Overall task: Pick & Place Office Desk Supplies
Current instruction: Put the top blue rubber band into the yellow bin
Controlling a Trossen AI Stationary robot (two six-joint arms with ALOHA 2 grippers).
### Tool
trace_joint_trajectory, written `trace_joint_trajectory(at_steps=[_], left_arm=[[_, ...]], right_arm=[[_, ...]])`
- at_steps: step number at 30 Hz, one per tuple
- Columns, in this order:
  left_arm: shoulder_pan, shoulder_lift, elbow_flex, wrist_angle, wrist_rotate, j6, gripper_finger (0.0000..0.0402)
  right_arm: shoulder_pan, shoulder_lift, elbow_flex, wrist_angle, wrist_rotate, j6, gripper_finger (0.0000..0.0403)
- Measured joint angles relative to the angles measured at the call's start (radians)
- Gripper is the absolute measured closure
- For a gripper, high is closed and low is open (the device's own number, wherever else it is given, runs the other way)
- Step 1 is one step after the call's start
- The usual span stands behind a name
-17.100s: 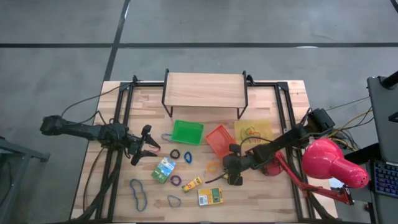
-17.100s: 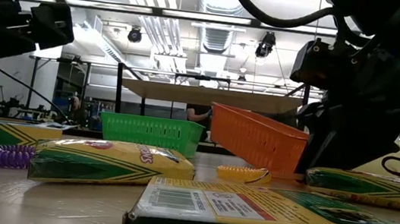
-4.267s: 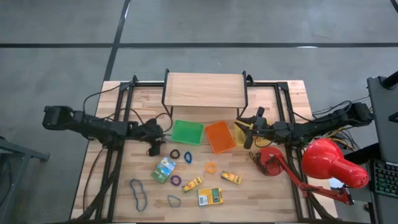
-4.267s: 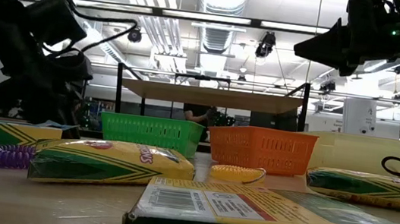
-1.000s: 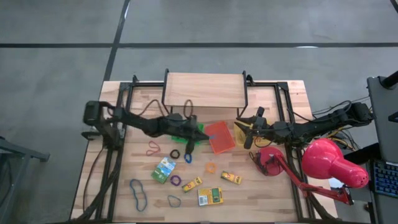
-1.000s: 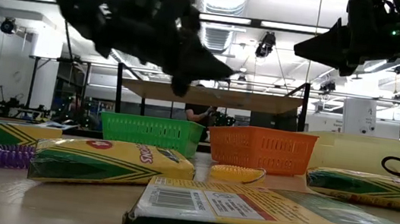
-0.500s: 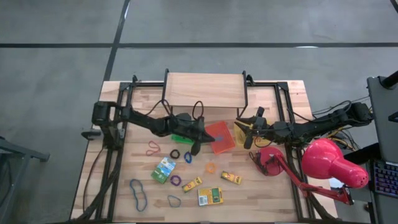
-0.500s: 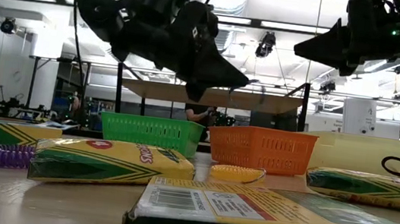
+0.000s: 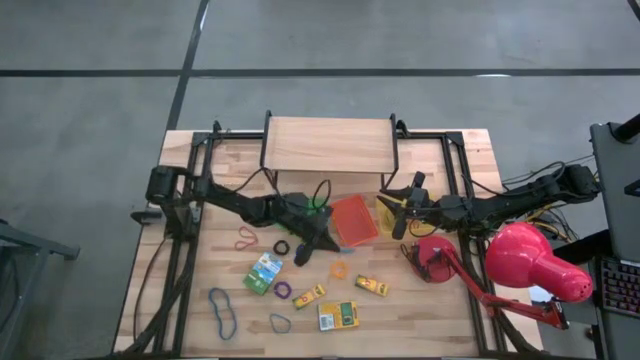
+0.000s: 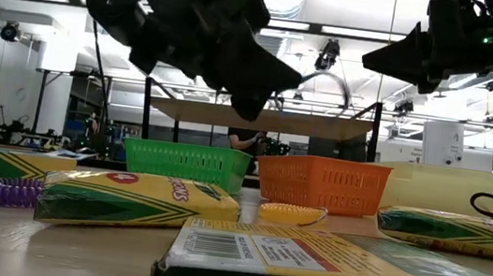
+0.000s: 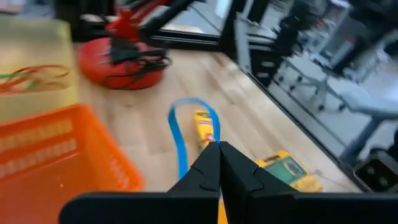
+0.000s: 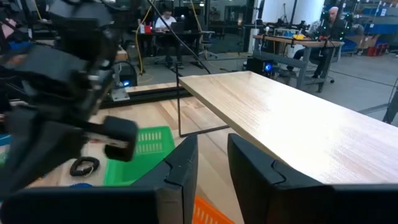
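1. Wooden table [image 9: 440, 310], workshop hall behind; landmark: orange tray [image 9: 354, 220].
2. Left gripper [image 9: 337, 243] has swung from the table's left across to the orange tray's near corner, fingers pinched on a blue rubber band [image 11: 186, 134] hanging in air: likely delivery pending.
3. Right gripper [image 9: 392, 215] waits beyond the tray, fingers slightly apart, empty.
4. Crayon-style boxes [image 10: 140, 200]: print unreadable.

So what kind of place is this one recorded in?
Probably a robotics lab or workshop: ceiling ducts overhead, people at benches behind, and a wooden table with two arms.
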Motion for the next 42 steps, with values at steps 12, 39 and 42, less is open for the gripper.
trace_joint_trajectory(at_steps=[12,39,42], left_arm=[[-0.098,0.070,0.048,0.007,-0.127,0.099,0.0398],[-0.051,0.310,0.319,-0.229,-0.146,0.022,0.0390],[-0.051,0.310,0.318,-0.246,-0.151,0.025,0.0376]], right_arm=[[0.000,0.000,0.000,0.000,0.000,0.001,0.0317],[0.000,0.000,0.000,-0.025,0.000,0.001,0.0335],[0.000,0.000,0.000,-0.026,0.000,0.001,0.0335]])
